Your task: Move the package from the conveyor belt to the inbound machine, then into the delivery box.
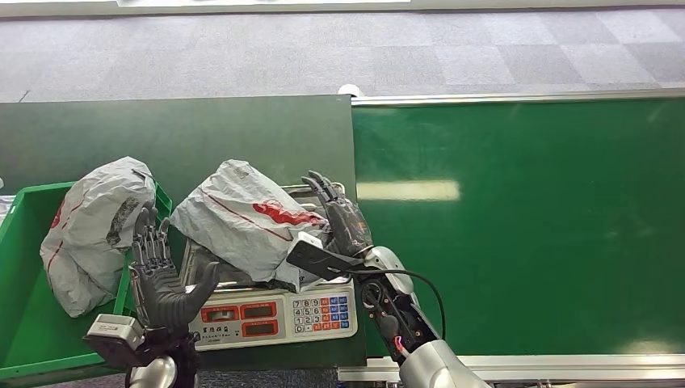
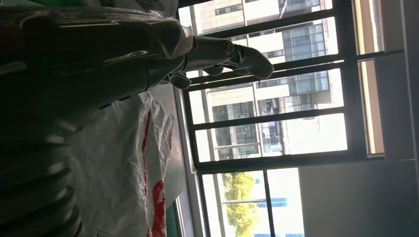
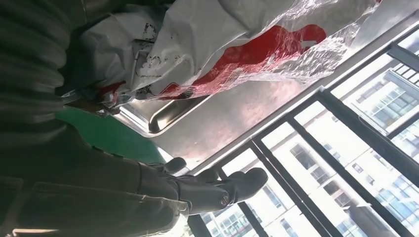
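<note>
On scale [image 1: 275, 315]: package [image 1: 242, 218], red print unreadable | both hands' fingers [image 1: 149, 242] spread, holding nothing

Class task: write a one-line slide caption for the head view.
Open hands flank a grey package on the scale; another package lies in the green bin.

We cannot see most of the scale's steel pan [image 1: 194, 271], since the grey package [image 1: 242, 220] lies over it. The print on that package is too crumpled to read, and the display digits on the scale [image 1: 242, 311] are too small to make out. The second grey package [image 1: 93, 230] hides part of the green box [image 1: 24, 323], whose left side the head view's edge cuts off. Whether the right robot hand [image 1: 339, 218] touches the package or stands just beside it, we cannot tell. In the left wrist view the left robot hand [image 2: 99, 64] is dark, its fingers hard to separate.
</note>
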